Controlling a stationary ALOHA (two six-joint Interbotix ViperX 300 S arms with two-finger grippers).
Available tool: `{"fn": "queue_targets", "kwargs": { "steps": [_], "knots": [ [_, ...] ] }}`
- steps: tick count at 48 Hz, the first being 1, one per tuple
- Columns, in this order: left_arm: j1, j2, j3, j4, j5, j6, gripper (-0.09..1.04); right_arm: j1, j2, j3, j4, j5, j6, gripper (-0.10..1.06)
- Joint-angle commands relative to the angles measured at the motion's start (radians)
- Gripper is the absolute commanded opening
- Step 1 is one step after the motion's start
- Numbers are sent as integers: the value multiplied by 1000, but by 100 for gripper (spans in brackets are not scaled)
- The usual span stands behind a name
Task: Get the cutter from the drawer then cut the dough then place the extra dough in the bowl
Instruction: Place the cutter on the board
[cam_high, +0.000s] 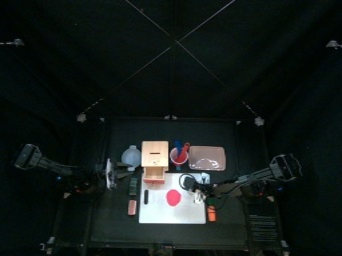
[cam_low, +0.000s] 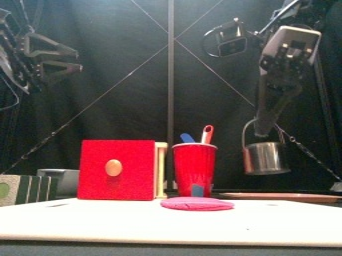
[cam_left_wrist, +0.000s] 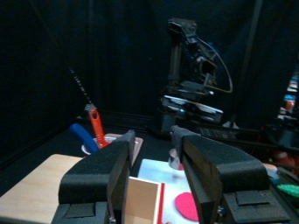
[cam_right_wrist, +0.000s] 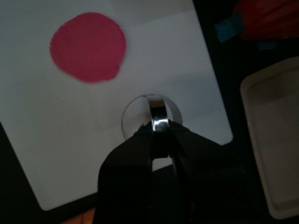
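Hanging from the right gripper (cam_right_wrist: 158, 130), whose jaws pinch its wire handle, the metal cutter (cam_low: 266, 157) stands upright, mouth downward, above the white board's (cam_right_wrist: 70, 131) right edge; left gripper (cam_left_wrist: 152, 136) jaws apart.

- Blue-grey bowl (cam_low: 54, 183): the wooden box (cam_low: 118, 170) is hiding its right part in the front view.
- Green thing (cam_low: 7, 188): the front view's left edge is cutting it off, so its kind cannot be told.
- Cutter (cam_right_wrist: 152, 107): the right gripper (cam_right_wrist: 158, 131), clamped on it, is covering most of its wire handle.
- Pink tray (cam_right_wrist: 274, 131): it is running off the right wrist view's edge.
- Red cup (cam_right_wrist: 271, 13): only a cropped corner is showing there.
- Dough (cam_left_wrist: 187, 206): the left gripper's finger is hiding its right part in the left wrist view.
- Two small toys, one (cam_high: 132, 205) left of the white cutting board (cam_high: 167, 212) and one (cam_high: 210, 212) at its right: both are showing too small to name.
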Motion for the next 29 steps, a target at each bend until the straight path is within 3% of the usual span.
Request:
{"fn": "queue_targets", "kwargs": {
  "steps": [1,12,21,29],
  "knots": [
    [8,3,-40,-44,-3,5,78,2,-3,23,-40,-31,26,49],
    [44,3,-60,-71,6,0,78,-3,37,44,-135,-41,54,51],
    [67,3,-75,-140,54,0,78,-5,44,57,-124,-71,55,56],
    [87,5,-97,-155,107,0,78,-6,23,51,-115,-66,57,73]
  ]
}}
